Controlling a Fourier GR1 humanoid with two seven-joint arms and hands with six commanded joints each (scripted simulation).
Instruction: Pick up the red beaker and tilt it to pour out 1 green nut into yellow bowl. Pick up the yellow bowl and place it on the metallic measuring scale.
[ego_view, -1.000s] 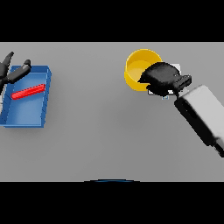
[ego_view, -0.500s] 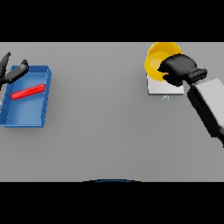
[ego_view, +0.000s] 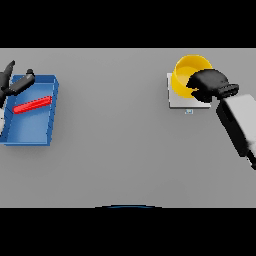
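Fingers (ego_view: 192, 91) of dark right hand (ego_view: 209, 85) clenched over near rim of round yellow bowl (ego_view: 189, 71), held directly above pale square metallic measuring scale (ego_view: 176, 99) at far right of grey table (ego_view: 120, 150); whether bowl already rests on plate or hangs just clear cannot be told. Placing step apparently in hand, with next move calling for lowering until seated, then loosening grip and lifting clear. Meanwhile, far left: dark left hand (ego_view: 11, 82) idle, fingers relaxed, at far corner of shallow blue rectangular tray (ego_view: 44, 131) holding long red beaker (ego_view: 33, 105) lying flat.
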